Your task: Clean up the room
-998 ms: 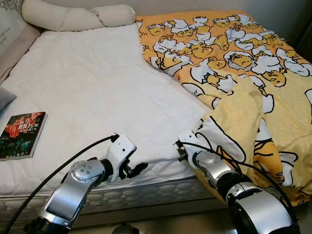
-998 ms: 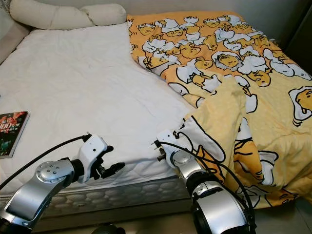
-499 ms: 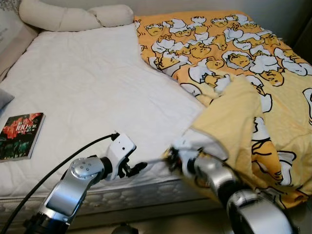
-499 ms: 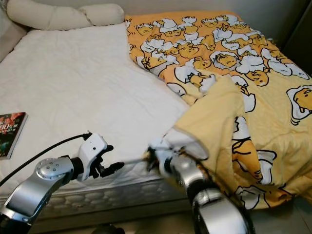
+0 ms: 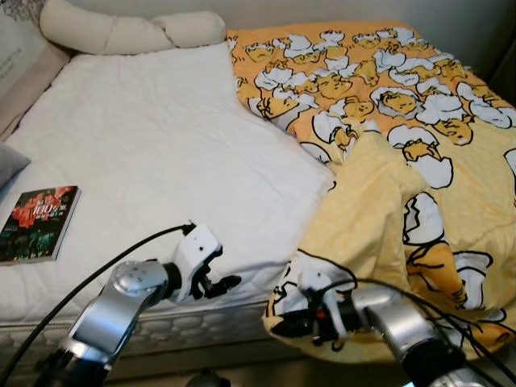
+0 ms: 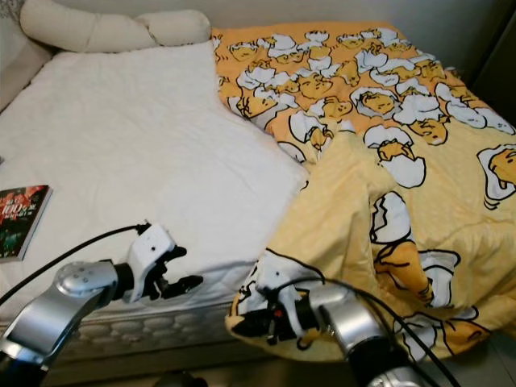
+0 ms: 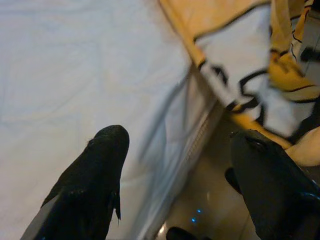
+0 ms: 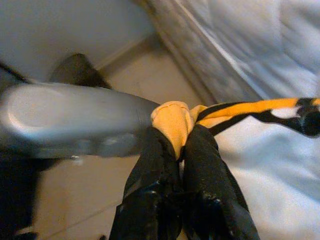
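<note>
Our right pincer (image 8: 176,150) pinches the duvet (image 5: 387,145) corner low at the bed's (image 5: 145,153) near edge; the bare mattress lies left and far. Our left pincer (image 7: 175,165), spread and empty, hovers just left of it.

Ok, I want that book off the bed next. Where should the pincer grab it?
Take the book by its near short edge, coming from the bed's foot side with the open left pincer. It lies flat by the mattress edge, so slide one finger under.

Head stereo downward; wrist cameras close
</note>
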### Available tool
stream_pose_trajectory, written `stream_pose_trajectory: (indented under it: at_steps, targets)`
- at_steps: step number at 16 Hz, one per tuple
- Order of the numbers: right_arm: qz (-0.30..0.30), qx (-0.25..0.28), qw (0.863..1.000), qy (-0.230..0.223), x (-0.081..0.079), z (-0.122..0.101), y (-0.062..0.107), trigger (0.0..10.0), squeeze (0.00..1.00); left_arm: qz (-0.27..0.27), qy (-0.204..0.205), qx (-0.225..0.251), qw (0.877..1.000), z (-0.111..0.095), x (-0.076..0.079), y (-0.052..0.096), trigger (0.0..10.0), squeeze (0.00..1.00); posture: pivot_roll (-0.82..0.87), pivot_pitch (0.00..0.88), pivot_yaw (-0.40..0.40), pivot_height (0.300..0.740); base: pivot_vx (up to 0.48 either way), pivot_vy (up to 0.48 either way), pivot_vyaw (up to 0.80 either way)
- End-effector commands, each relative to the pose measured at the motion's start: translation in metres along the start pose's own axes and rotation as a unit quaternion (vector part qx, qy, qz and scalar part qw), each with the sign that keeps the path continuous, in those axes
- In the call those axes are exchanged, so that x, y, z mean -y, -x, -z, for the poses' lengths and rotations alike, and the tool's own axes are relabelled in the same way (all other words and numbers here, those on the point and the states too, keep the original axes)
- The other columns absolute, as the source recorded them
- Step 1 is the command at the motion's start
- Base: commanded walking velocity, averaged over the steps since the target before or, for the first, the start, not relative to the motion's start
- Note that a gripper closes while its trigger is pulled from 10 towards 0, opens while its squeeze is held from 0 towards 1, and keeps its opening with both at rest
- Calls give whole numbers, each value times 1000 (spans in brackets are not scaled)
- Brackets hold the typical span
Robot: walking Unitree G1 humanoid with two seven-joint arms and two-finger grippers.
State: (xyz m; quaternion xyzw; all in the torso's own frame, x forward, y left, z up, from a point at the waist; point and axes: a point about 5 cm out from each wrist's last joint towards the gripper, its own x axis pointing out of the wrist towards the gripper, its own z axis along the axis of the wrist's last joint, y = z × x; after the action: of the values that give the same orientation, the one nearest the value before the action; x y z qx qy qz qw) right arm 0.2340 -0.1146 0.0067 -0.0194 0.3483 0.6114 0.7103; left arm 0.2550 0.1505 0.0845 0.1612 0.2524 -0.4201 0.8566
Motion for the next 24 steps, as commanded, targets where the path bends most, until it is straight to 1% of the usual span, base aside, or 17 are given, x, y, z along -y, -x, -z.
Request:
stream_pose_trajectory:
  at_steps: [1, 2, 3, 4, 6, 8, 9, 12, 14, 15, 16, 18, 19, 20, 21, 23, 24]
  targets:
    - [75, 1, 997, 17, 10, -8, -2, 10000, 1000, -8, -13, 9, 1000, -7, -4, -2, 10000, 0, -2, 0, 79, 740, 0, 0, 0]
    - [113, 16, 993, 1, 15, -9, -2, 10000, 1000, -10, -12, 10, 1000, -7, -5, -3, 10000, 0, -2, 0, 79, 740, 0, 0, 0]
    - [120, 20, 993, -10, 15, -10, -2, 10000, 1000, -10, -11, 10, 1000, -8, -6, -3, 10000, 0, -7, 0, 84, 740, 0, 0, 0]
    - [113, 30, 993, -9, 9, -13, -1, 10000, 1000, -7, -13, 10, 1000, -8, -6, -6, 10000, 0, -12, 0, 86, 740, 0, 0, 0]
    - [111, 41, 993, -6, 6, -16, 1, 10000, 1000, -9, -12, 15, 1000, -10, -8, -8, 10000, 0, -18, 0, 87, 740, 0, 0, 0]
    - [145, 67, 987, -11, 5, -23, 12, 10000, 1000, -14, -11, 19, 1000, -12, -11, -14, 10000, 0, -34, 0, 90, 740, 0, 0, 0]
    - [146, 69, 987, -12, 5, -23, 13, 10000, 1000, -14, -10, 20, 1000, -12, -11, -15, 10000, 0, -34, 0, 90, 740, 0, 0, 0]
    - [91, 67, 994, -12, -24, -26, 27, 10000, 1000, -21, -7, 24, 999, -12, -16, -14, 10000, 0, -49, 0, 80, 740, 0, 0, 0]
    - [72, 56, 996, -10, -30, -27, 30, 10000, 1000, -23, -6, 23, 999, -11, -17, -14, 10000, 0, -46, 0, 72, 740, 0, 0, 0]
    - [72, 51, 996, -7, -32, -28, 32, 10000, 1000, -24, -6, 24, 999, -10, -17, -14, 10000, 0, -46, 0, 70, 740, 0, 0, 0]
    - [92, 55, 994, -4, -29, -33, 35, 10000, 1000, -26, -6, 25, 999, -9, -17, -14, 10000, 0, -45, 0, 68, 740, 0, 0, 0]
    - [196, 79, 978, -5, -7, -45, 39, 10000, 1000, -30, -5, 27, 999, -9, -16, -16, 10000, 0, -40, 0, 70, 740, 0, 0, 0]
    - [263, 89, 961, -13, 7, -50, 38, 10000, 1000, -33, -3, 28, 999, -9, -16, -15, 10000, 0, -30, 0, 68, 740, 0, 0, 0]
    - [288, 91, 953, -18, 13, -52, 37, 10000, 1000, -35, -3, 29, 999, -9, -16, -14, 10000, 0, -30, 0, 68, 740, 0, 0, 0]
    - [341, 100, 934, -44, 26, -56, 34, 10000, 1000, -42, -1, 27, 999, -7, -17, -9, 10000, 0, -16, 0, 74, 740, 0, 0, 0]
    - [412, 113, 899, -93, 47, -61, 29, 10000, 1000, -50, -1, 24, 998, -4, -18, -2, 10000, 0, 2, 0, 80, 740, 0, 0, 0]
    - [431, 111, 890, -100, 52, -62, 28, 10000, 1000, -53, -1, 24, 998, -4, -18, 0, 10000, 0, 5, 0, 81, 740, 0, 0, 0]
